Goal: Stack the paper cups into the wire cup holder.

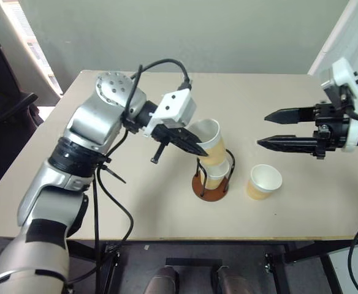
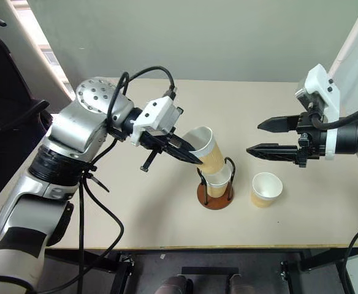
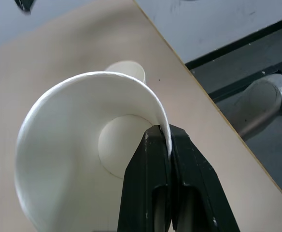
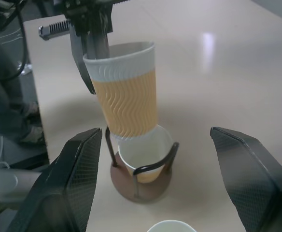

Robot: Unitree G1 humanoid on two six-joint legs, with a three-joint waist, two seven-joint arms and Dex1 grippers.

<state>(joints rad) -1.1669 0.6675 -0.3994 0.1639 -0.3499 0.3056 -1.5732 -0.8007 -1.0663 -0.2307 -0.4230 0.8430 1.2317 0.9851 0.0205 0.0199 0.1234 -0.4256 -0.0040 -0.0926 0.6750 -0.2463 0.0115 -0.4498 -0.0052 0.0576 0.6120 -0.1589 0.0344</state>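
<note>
On the pale beige surface [image 1: 136, 208] in front of you, the wire cup holder with its reddish-brown disc base [image 1: 211, 187] already has one tan paper cup [image 1: 217, 176] seated in it. Your left gripper [image 1: 198, 147] has its black fingers [image 3: 150, 188] clamped on the white rim of a second tan, ribbed paper cup [image 1: 209, 142], which hangs tilted just above the seated one, its bottom at that cup's mouth. Your right gripper [image 1: 262, 130] hovers with fingers apart, beyond the third cup [image 1: 263, 181], which stands just beside the holder.
</note>
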